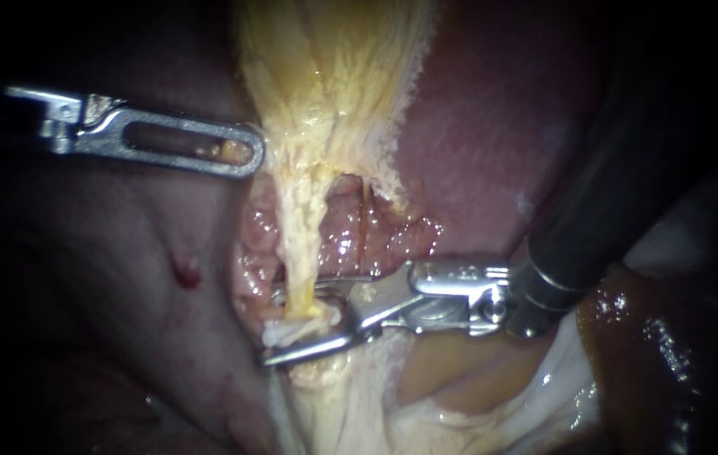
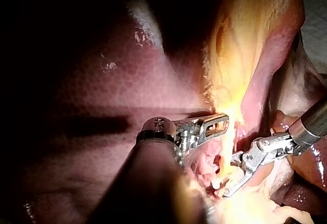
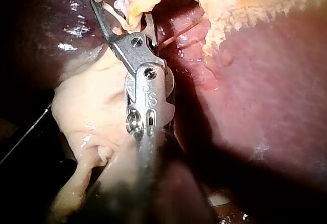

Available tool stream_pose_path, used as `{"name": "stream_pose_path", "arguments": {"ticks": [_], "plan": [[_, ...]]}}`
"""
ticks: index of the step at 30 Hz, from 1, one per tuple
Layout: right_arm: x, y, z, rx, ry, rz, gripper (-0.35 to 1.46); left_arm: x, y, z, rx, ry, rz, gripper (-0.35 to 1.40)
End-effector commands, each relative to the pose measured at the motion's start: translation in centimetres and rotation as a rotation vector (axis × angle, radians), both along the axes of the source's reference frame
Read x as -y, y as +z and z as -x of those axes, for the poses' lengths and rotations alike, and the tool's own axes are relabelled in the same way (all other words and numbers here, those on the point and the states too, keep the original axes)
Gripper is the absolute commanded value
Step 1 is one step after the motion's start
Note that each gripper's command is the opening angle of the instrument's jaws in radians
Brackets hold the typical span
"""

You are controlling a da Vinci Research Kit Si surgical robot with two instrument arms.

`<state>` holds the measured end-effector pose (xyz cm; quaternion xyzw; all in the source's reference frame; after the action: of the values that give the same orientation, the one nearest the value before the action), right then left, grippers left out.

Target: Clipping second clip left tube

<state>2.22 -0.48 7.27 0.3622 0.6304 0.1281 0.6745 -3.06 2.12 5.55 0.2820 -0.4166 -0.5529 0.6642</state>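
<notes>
Near six o'clock, the silver right instrument [image 1: 272,327] is holding its jaws open astride the pale yellow left tube [image 1: 300,253], probably risking a partial bite.

Two instruments: left instrument [image 1: 251,157], right instrument [image 1: 275,327]; one tube [image 1: 298,253], perhaps two.

L of left tube [image 1: 298,253]: free, only bare tissue [image 1: 106,278] below.
Above: my left instrument [image 1: 249,156] + yellow tissue [image 1: 334,76] block.
R side: my right instrument [image 1: 273,327], shaft fills it.
</notes>
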Motion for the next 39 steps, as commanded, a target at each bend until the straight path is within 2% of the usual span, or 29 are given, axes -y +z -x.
{"name": "stream_pose_path", "arguments": {"ticks": [1,5,8,14,20,29,39], "plan": [[0.01,0.01,-0.01,-0.004,-0.003,-0.005,0.49,0.00,0.00,0.00,0.000,0.000,0.000,-0.35],[0.05,0.02,-0.01,-0.032,-0.017,-0.022,0.49,-0.01,0.01,0.00,0.000,0.000,0.000,-0.35],[0.09,0.01,0.01,-0.058,-0.042,-0.058,0.49,-0.01,0.02,0.00,0.000,0.001,0.000,-0.35],[0.17,-0.09,-0.01,-0.100,-0.085,-0.080,0.49,-0.01,0.03,0.00,0.003,-0.001,0.001,-0.35],[0.24,-0.20,-0.04,-0.135,-0.111,-0.114,0.48,-0.02,0.05,-0.01,0.003,0.000,0.001,-0.35],[0.29,-0.26,-0.05,-0.159,-0.128,-0.137,0.48,-0.02,0.05,-0.01,0.003,0.000,0.001,-0.35],[0.28,-0.27,-0.04,-0.166,-0.124,-0.155,0.43,-0.02,0.06,-0.01,0.003,0.000,0.002,-0.35]]}}
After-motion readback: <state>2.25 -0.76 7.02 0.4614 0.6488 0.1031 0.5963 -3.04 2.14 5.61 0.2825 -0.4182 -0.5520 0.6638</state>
